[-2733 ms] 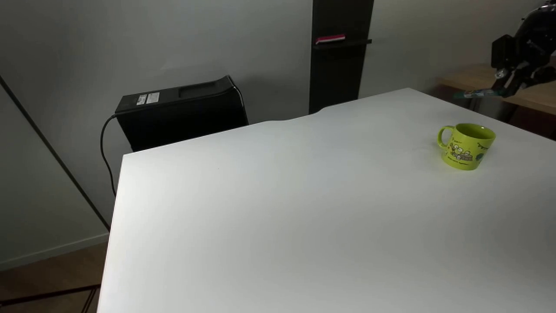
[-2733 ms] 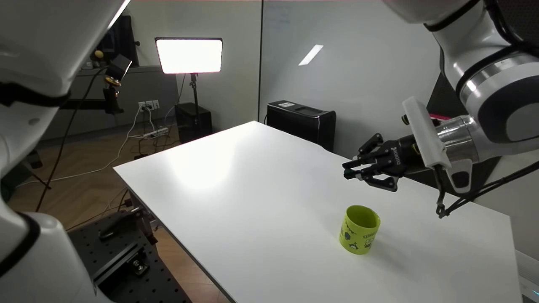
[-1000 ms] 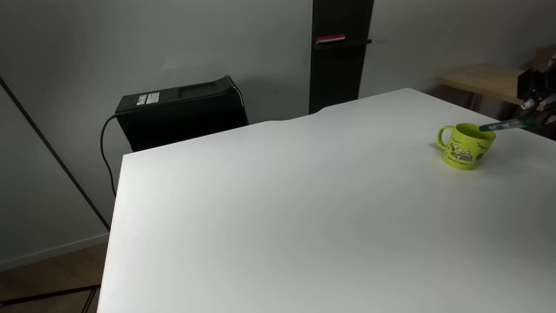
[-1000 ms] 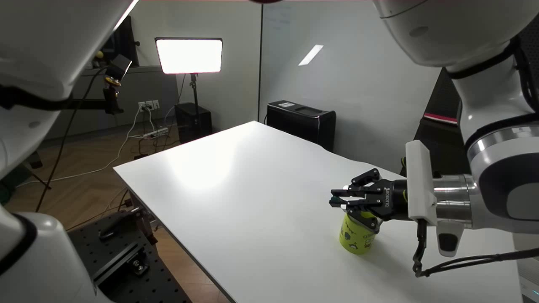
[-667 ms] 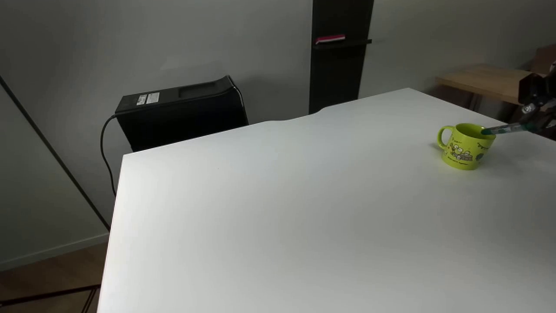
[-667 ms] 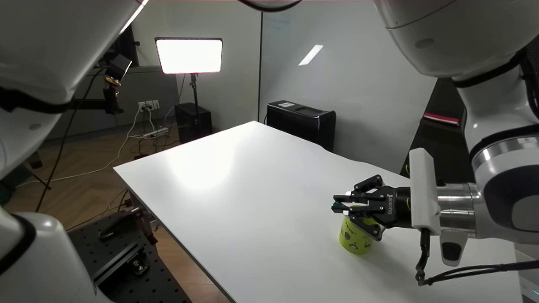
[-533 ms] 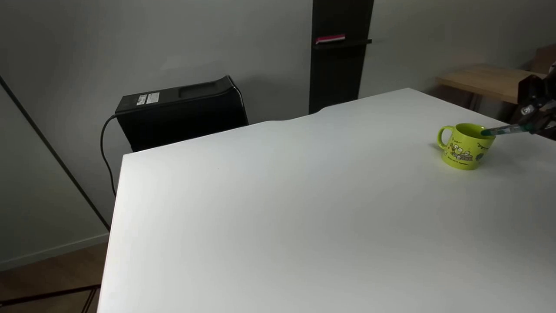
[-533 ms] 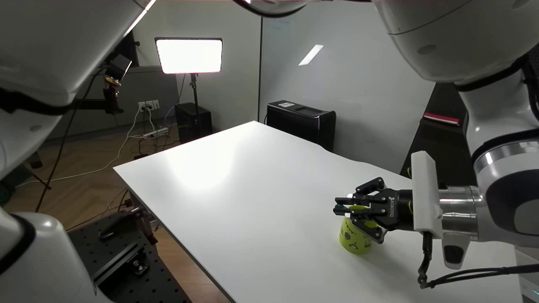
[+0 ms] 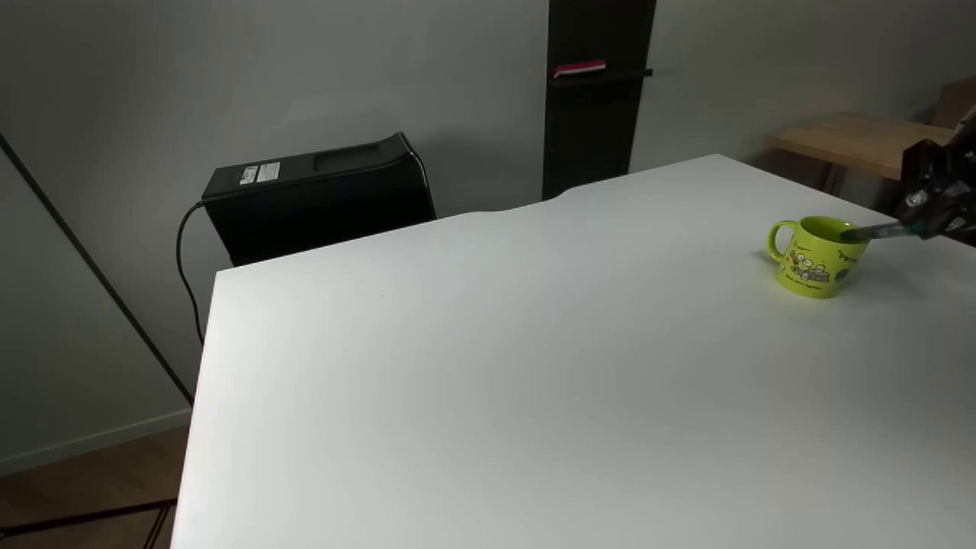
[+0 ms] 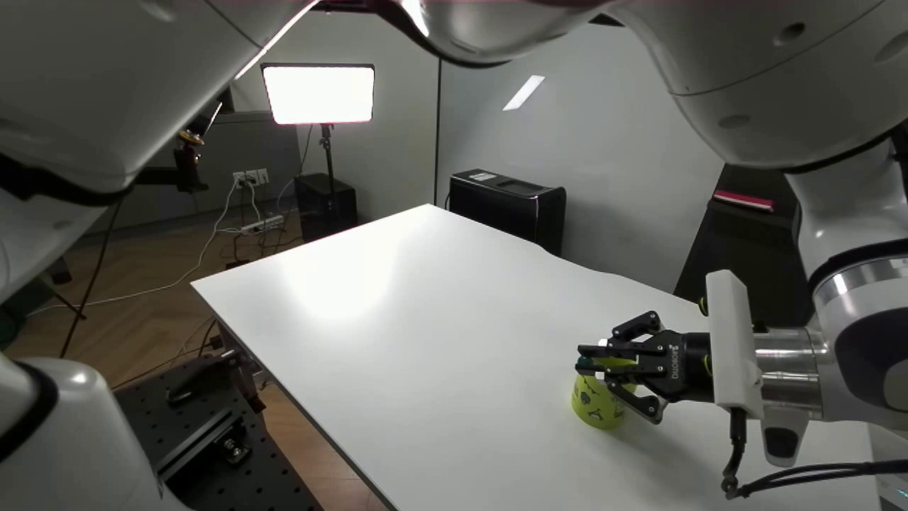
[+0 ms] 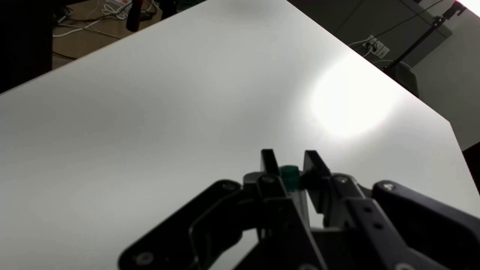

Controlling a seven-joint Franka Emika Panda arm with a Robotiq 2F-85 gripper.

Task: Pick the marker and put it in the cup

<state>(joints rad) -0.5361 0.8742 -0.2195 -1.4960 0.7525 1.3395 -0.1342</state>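
Claw: mine, grasping the marker; in the wrist view the jaws press in from both sides of its green end.
Pick-up of marker: done, by my judgement; it is off the table and in my hold.
Lie of marker: nearly level, its free end dipping slightly in an exterior view.
Free end of marker: inside the outline of the mouth of the cup; whether below the rim or touching it, I cannot tell.
Cup: upright on the white table, ready to receive.
Placement in cup: outstanding. I judge that I have the marker to steepen, lower and let go.
Concern: at this slant, a hasty release may leave it propped on the rim or falling outside.
Black case: beyond the table's edge in both exterior views; no part in the work.
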